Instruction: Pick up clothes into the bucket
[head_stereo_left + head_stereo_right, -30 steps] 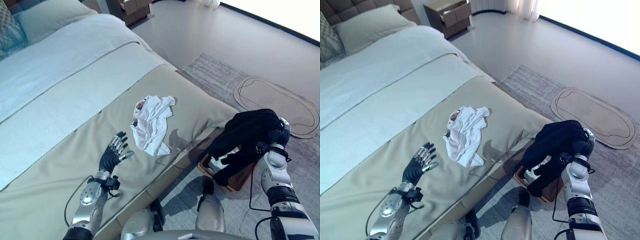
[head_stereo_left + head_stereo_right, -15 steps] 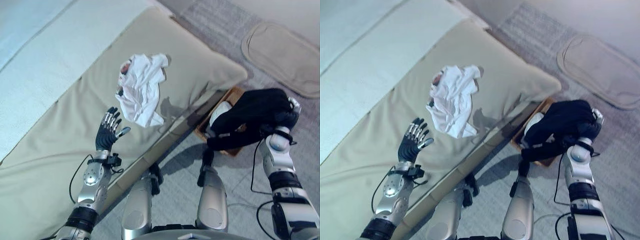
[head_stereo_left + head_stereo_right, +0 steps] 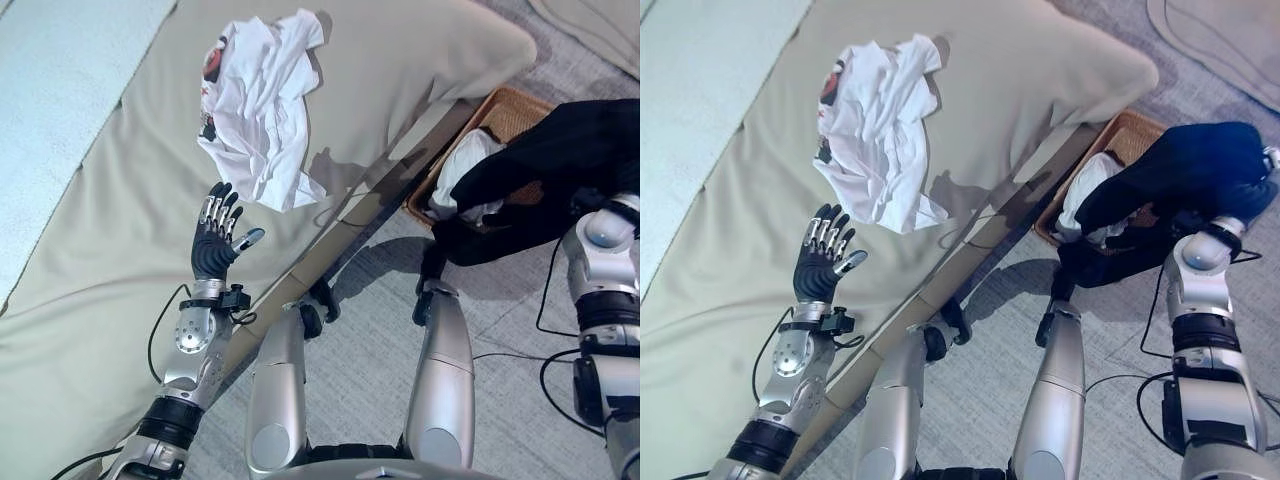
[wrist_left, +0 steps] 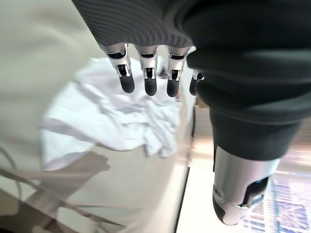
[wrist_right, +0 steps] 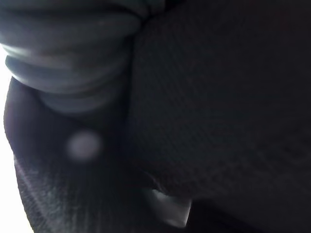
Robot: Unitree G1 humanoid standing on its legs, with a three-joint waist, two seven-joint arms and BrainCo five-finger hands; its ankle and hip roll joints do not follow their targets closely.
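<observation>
A white garment (image 3: 258, 98) with a small red and dark print is seen crumpled on the beige bedcover (image 3: 120, 230) of the bed, near the edge of the mattress. The left hand (image 3: 215, 245) is held above the bedcover, just beside the lower edge of this white garment but not touching it; its fingers (image 4: 148, 82) are stretched out straight and spread, the thumb (image 4: 240, 194) is kept apart, and nothing is held in it. In the left wrist view the white garment is seen past the dark fingertips, lying in folds on the cover. On the floor beside the bed a brown woven basket (image 3: 520, 108) is placed on a grey rug (image 3: 520, 330), and a white piece of clothing (image 3: 462, 172) is already lying inside it. A large dark garment (image 3: 560, 165) is draped over the basket and partly hangs over its near rim. The right arm is raised to this dark garment, and the right hand is covered by the cloth, with its fingers closed on it. In the right wrist view dark fabric (image 5: 218, 97) is seen very close to the camera.
</observation>
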